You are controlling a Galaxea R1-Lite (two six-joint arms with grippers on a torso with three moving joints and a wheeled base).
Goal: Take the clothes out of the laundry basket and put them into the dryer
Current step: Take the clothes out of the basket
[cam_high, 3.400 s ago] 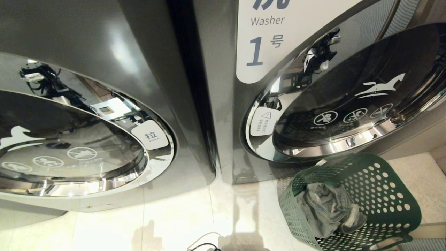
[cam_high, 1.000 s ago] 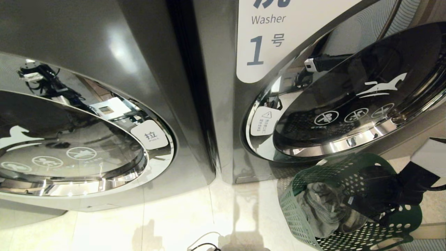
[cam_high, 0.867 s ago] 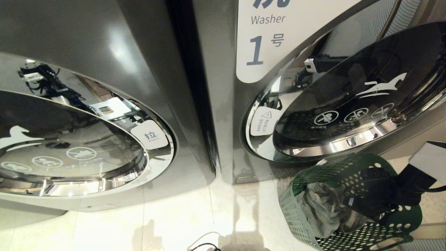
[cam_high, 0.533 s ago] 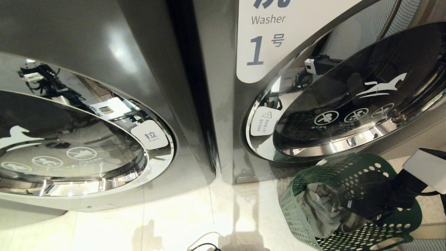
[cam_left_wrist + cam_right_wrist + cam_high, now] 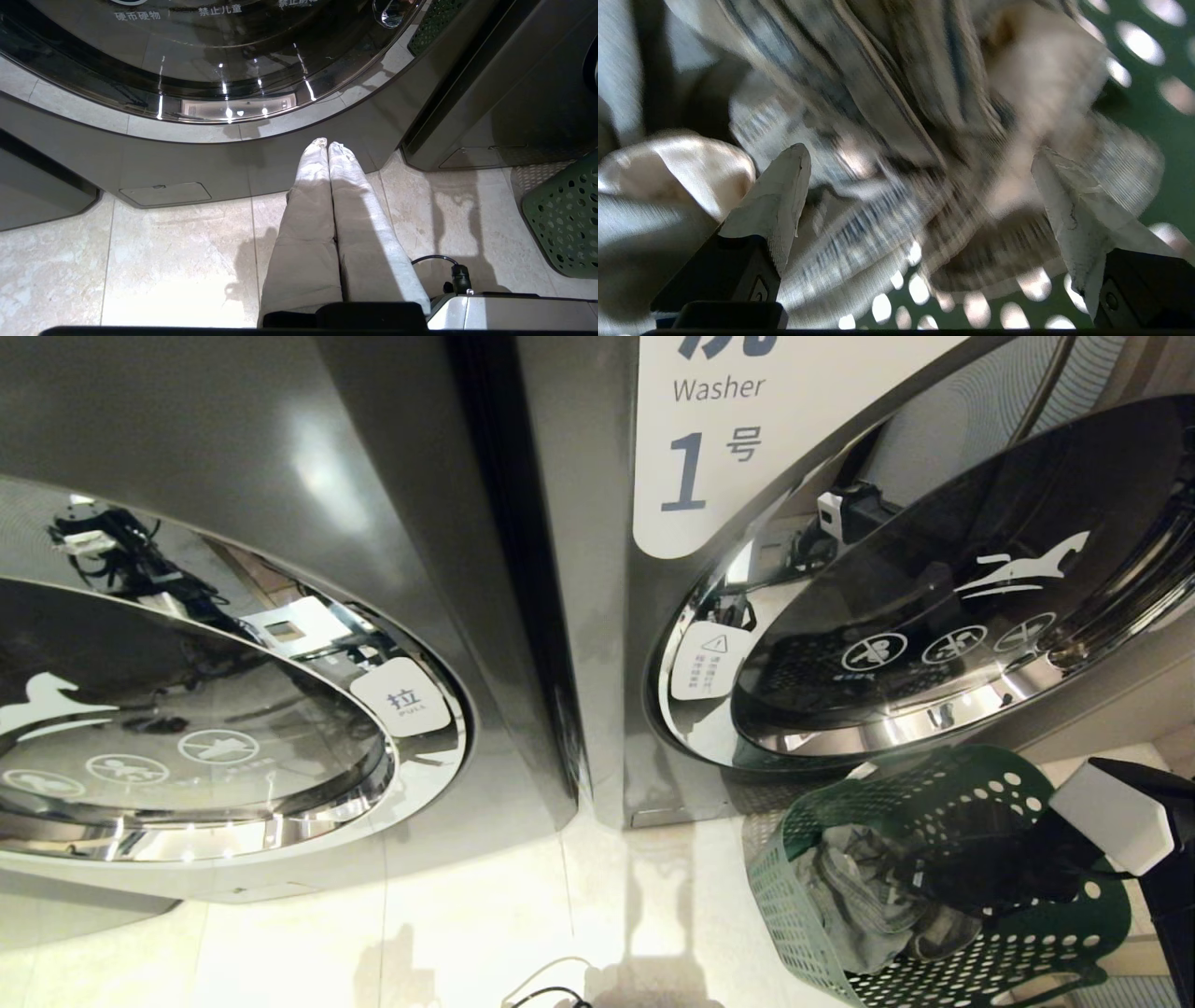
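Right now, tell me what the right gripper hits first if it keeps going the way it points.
Most likely the striped clothes bunched in the green laundry basket. The right gripper stands open just above them, fingertips either side; the remaining gap is unclear.

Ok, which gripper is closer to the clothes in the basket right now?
Right. The right gripper is open inside the green laundry basket, just over the striped clothes. The left gripper is shut, off by the other machine's base.
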